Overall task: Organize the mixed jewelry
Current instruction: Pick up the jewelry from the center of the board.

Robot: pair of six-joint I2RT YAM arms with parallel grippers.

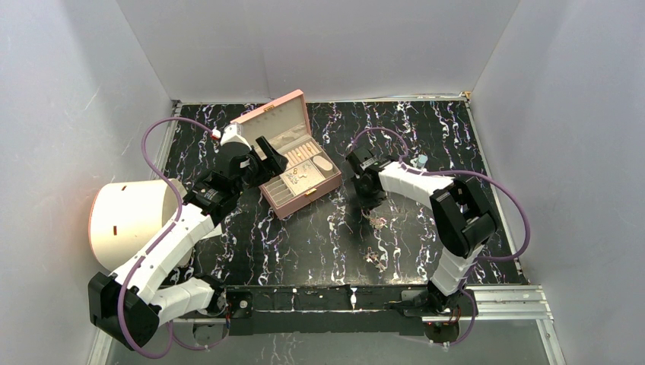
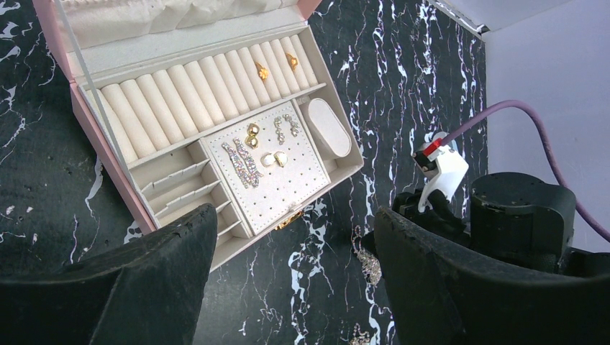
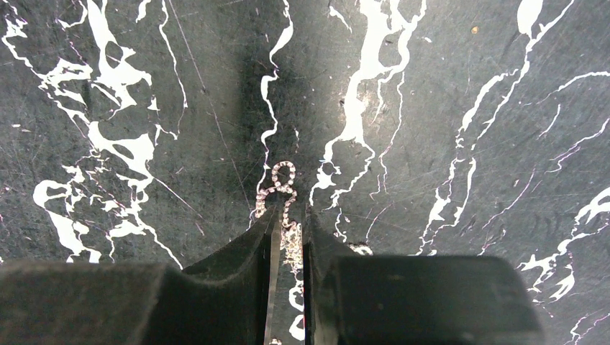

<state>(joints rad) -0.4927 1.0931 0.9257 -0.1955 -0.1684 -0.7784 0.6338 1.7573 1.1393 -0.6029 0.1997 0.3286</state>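
Observation:
The pink box point(image 1: 268, 114) lies open at the back left, with some earrings point(image 2: 244, 162) on its white pad and gold pieces point(image 2: 261, 70) in the ring rolls. Loose jewelry lies on the black marble table in two small clumps point(image 1: 376, 220) point(image 1: 375, 258). My right gripper point(image 1: 371, 204) points down just behind the nearer-to-box clump. In the right wrist view it point(image 3: 291, 215) is closed to a narrow slit on a thin silvery chain piece point(image 3: 284, 172), whose loop sticks out past the fingertips. My left gripper point(image 2: 295, 237) is open and empty, raised high at the box's left side.
A large cream cylinder point(image 1: 129, 220) lies at the left edge beside my left arm. A small pale blue bit point(image 1: 420, 161) sits behind my right arm. A sparkly piece point(image 2: 369, 264) lies on the table by my left gripper's right finger in the left wrist view. White walls enclose the table.

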